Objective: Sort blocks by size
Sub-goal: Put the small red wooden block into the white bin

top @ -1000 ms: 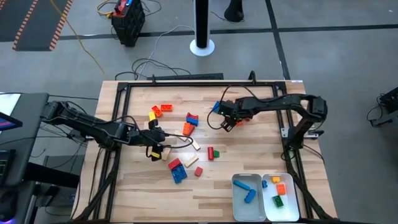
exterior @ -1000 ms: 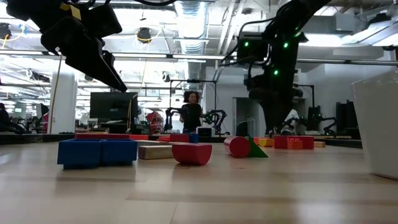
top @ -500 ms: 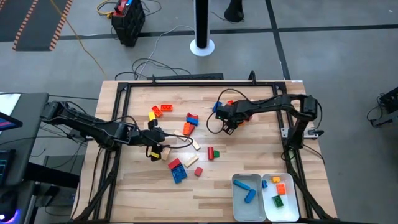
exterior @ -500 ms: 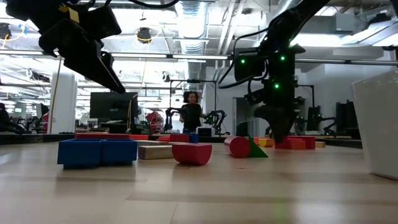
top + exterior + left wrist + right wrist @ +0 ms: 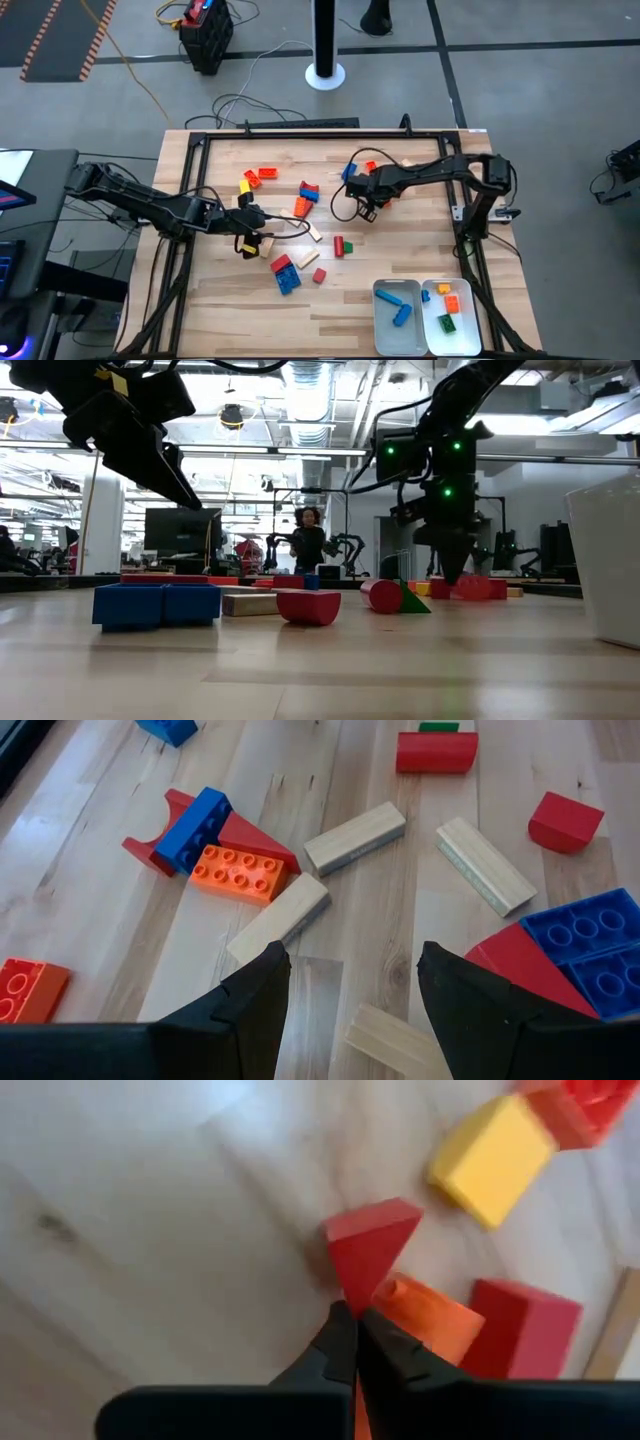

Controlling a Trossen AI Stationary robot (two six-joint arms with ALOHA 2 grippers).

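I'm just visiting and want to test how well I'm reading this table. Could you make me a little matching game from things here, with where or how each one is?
1. left gripper
2. right gripper
3. green block
4. long blue block

a. lies in the right white tray
b. open, above the tan blocks
c. lies in the left grey tray
d. shut, at a red wedge block

Pairs: 1-b, 2-d, 3-a, 4-c
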